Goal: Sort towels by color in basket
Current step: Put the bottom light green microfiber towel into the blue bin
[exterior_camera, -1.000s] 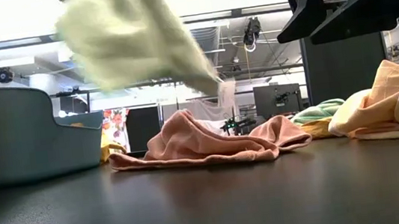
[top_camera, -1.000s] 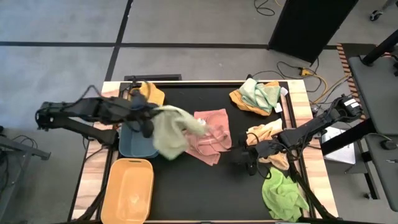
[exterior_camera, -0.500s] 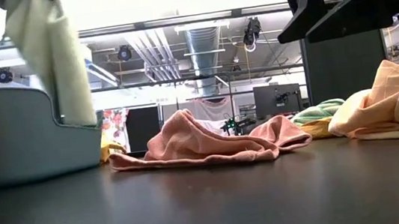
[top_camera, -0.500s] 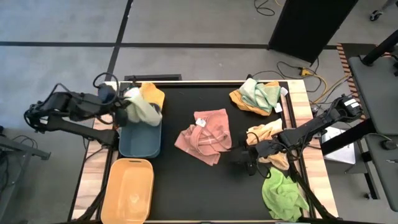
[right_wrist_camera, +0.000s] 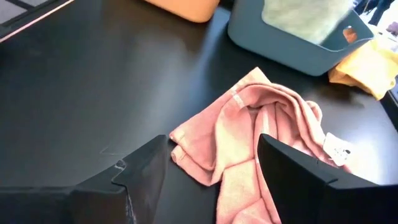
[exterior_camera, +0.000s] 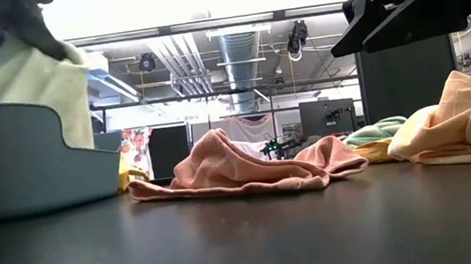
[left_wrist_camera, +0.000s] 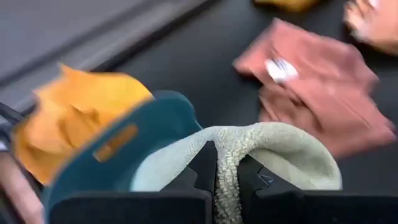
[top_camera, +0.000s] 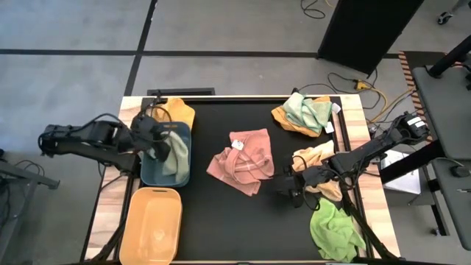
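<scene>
Left hand [top_camera: 156, 140] pinching pale green towel [top_camera: 174, 151], draped into blue basket [top_camera: 163, 175]

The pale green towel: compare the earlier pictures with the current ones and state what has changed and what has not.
The left gripper has carried the pale green towel from above the pink towel over to the blue basket and lowered it inside, still pinched between its fingers. The pink towel, the other towels, the orange basket and the open right gripper stayed put.
</scene>
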Action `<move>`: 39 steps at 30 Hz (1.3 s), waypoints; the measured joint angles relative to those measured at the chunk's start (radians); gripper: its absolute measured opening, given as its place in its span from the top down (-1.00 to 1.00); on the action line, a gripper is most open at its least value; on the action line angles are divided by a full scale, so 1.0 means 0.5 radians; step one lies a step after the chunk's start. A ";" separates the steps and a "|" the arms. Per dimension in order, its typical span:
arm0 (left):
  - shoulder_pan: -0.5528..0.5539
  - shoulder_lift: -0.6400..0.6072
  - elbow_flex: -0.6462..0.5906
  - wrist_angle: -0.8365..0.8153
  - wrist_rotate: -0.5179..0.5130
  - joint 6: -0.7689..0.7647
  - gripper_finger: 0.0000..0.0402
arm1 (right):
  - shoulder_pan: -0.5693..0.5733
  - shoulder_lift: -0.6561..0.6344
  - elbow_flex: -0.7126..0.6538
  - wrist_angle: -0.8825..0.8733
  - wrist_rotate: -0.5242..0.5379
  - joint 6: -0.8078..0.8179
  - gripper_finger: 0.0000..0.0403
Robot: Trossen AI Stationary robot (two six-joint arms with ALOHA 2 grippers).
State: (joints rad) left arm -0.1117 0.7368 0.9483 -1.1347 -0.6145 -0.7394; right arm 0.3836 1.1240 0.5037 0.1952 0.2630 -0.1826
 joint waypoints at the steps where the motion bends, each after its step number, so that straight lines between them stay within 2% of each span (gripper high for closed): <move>1: 0.006 0.001 -0.027 0.048 -0.111 0.010 1.00 | 0.000 0.000 -0.001 0.010 0.000 -0.001 -0.18; 5: 0.050 0.017 -0.102 0.088 -0.340 0.047 1.00 | 0.000 0.000 0.000 0.043 0.000 -0.024 -0.17; 12: 0.095 0.020 -0.248 0.045 -0.569 0.026 1.00 | 0.000 0.000 -0.001 0.047 0.000 -0.056 -0.22; 14: 0.096 0.030 -0.302 0.086 -0.575 0.014 1.00 | 0.000 0.000 -0.001 0.045 0.000 -0.056 -0.23; 18: 0.115 0.072 -0.408 0.108 -0.333 -0.061 1.00 | 0.000 0.000 -0.001 0.043 0.000 -0.055 -0.23; 21: 0.175 0.114 -0.470 0.105 -0.105 -0.209 1.00 | 0.000 0.000 -0.001 0.045 0.000 -0.055 -0.21; 25: 0.281 0.218 -0.519 0.109 0.121 -0.238 1.00 | -0.001 0.000 -0.001 0.055 0.000 -0.056 -0.18; 33: 0.577 0.480 -0.440 0.116 0.205 -0.015 0.98 | -0.002 0.000 -0.002 0.159 0.000 -0.149 -0.22; 39: 0.804 0.677 -0.353 0.109 0.267 0.040 0.78 | -0.002 0.000 -0.002 0.266 0.001 -0.263 -0.27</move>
State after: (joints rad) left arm 0.2903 1.0752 0.7719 -1.0804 -0.4811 -0.7196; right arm 0.3824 1.1240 0.5030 0.3281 0.2634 -0.3142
